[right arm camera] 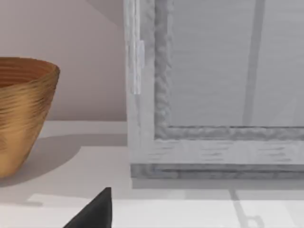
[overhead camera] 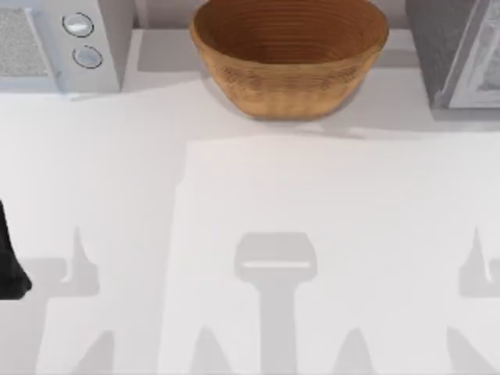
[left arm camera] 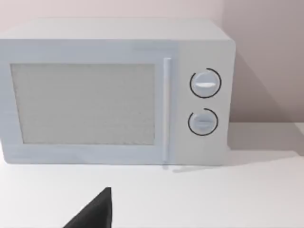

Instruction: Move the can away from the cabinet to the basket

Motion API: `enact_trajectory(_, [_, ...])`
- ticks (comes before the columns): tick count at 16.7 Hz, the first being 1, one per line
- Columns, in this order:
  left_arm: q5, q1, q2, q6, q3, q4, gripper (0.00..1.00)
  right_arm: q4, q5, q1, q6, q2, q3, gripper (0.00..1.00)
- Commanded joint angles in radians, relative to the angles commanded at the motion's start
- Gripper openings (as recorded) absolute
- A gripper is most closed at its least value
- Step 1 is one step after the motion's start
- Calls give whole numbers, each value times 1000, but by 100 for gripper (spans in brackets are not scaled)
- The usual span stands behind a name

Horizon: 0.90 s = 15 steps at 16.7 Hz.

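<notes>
- Top view: the basket point(overhead camera: 289, 58) stands at the middle of the table's point(overhead camera: 258, 195) far edge, the cabinet point(overhead camera: 449, 47) fills the far right corner, and a white microwave point(overhead camera: 58, 43) sits in the far left corner. The can cannot be found on the open table; its whereabouts cannot be told, and it may be behind the cabinet's door. A dark bit of the left arm point(overhead camera: 9, 262) is cut off at the left edge.
- Left wrist view: the microwave point(left arm camera: 114, 92) is faced square on, with a dark tip of the left gripper point(left arm camera: 95, 213) low in the picture. How far its fingers are spread cannot be told, nor whether it holds anything.
- Right wrist view: the cabinet's door point(right arm camera: 218, 85) is close ahead and the basket's side point(right arm camera: 23, 114) is cut off beside it. One dark tip of the right gripper point(right arm camera: 95, 213) shows; its opening cannot be told.
- Risk, as a judgement: with the can unseen, a reach may strike the door frame, or a carry may clip the basket's rim and tip the can out.
</notes>
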Motion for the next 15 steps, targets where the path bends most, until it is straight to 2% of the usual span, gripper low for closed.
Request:
enact_trajectory(4, [0,0,0,0,0,0,100,-7,4,5,1,29,32,100])
enact_trajectory(7, [0,0,0,0,0,0,100,-38,19,23,4,138,160,100])
enact_trajectory(10, [0,0,0,0,0,0,100,-92,44,47,6,310,375,100])
enact_trajectory(15, [0,0,0,0,0,0,100,-209,97,96,9,668,844,100])
